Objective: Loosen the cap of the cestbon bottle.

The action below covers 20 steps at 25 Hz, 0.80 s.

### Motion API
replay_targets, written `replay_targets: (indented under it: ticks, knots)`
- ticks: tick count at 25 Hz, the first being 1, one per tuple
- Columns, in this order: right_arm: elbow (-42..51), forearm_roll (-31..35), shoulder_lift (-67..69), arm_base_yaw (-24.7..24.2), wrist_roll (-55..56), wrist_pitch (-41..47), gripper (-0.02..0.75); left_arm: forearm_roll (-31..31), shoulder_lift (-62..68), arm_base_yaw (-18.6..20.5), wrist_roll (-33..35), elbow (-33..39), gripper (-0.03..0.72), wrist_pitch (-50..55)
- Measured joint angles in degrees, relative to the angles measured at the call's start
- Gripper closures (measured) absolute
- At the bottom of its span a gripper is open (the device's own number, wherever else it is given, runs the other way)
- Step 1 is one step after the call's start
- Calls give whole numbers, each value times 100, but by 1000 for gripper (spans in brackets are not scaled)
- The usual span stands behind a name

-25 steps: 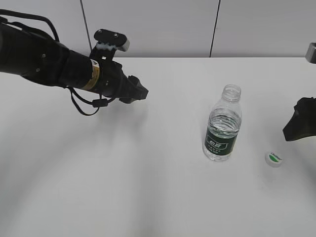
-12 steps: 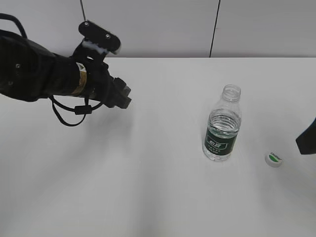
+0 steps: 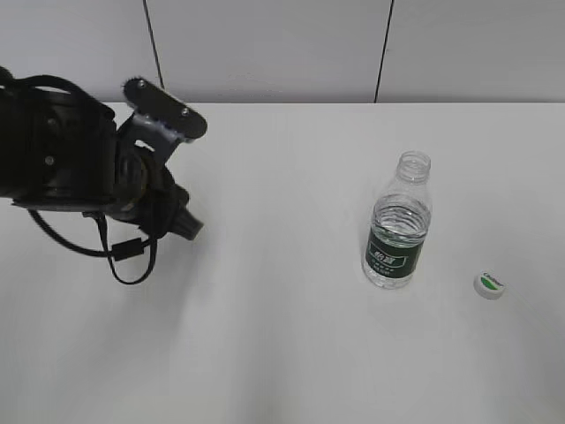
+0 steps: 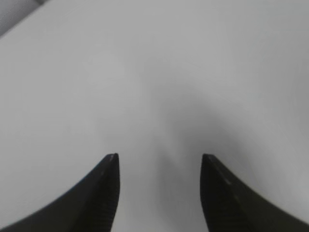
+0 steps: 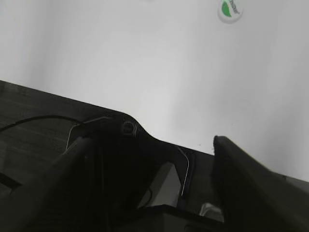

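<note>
Already off, the cap (image 3: 489,284) lies beside the cestbon bottle (image 3: 397,223) (both end effectors apart, empty).

Cestbon bottle (image 3: 398,231): clear glossy plastic, ribbed shoulders, dark green label band. Cap (image 3: 489,284): white smooth plastic, green leaf mark. Worktop (image 3: 282,353): white, matt, smooth. Left gripper (image 4: 159,193): black matt jaws, faint woven texture.

We are seeing white lettering on the dark green label (image 3: 391,257) of the cestbon bottle (image 3: 398,221), too small to read. The cap (image 3: 489,284) is showing a green mark with tiny, illegible print.
</note>
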Motion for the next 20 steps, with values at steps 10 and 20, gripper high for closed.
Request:
replay_targets:
  ticks: [10,20]
  knots:
    - [0,-14,-1533,0,142,46,162,-3371,-1410,-197,1610,6,359,2448]
    - [96,-51,-2346,0,149,52,162,-4137,-4514,-204,2607,619,407,2363]
